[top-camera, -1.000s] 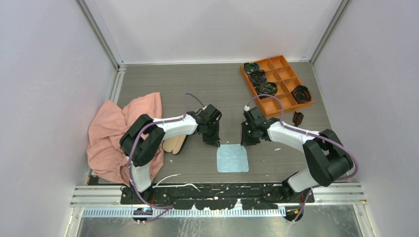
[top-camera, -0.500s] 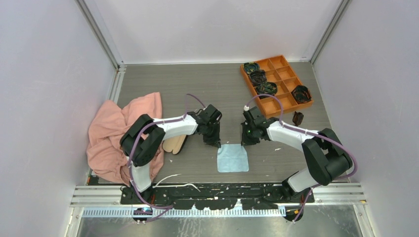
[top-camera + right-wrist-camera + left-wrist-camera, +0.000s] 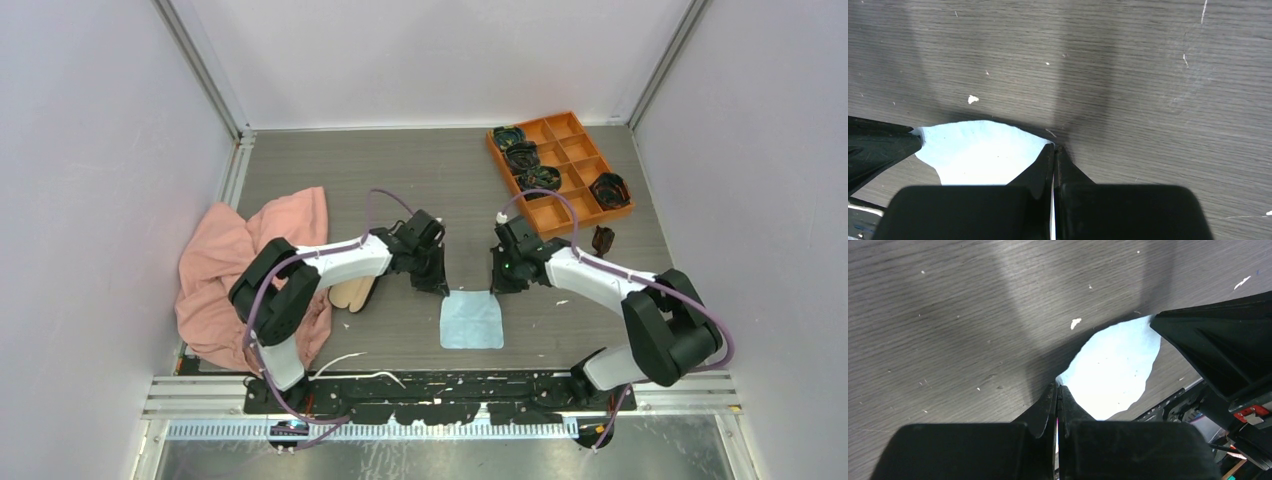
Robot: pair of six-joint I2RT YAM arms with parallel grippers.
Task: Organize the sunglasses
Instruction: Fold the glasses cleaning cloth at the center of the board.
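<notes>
While left fingers [image 3: 1048, 407] and right fingers [image 3: 1045, 167] pinch far corners of cloth [image 3: 471, 322], I see sunglasses [image 3: 603, 240] loose on worktop [image 3: 350, 180], 2 o'clock from cloth, beside tray [image 3: 570, 127]; stowing all left, I judge.

The dark grey table top [image 3: 948, 315] shows a fine wood grain and looks matt. The light blue square cloth [image 3: 1113, 370] is thin, soft and without shine. The crumpled pink cloth [image 3: 215, 270] looks thicker, also matt. The orange compartment tray [image 3: 566, 126] is smooth wood. The left gripper [image 3: 1057, 391] and the right gripper [image 3: 1054, 150] are black matt plastic. The silvery rail [image 3: 200, 398] is ribbed metal.
</notes>
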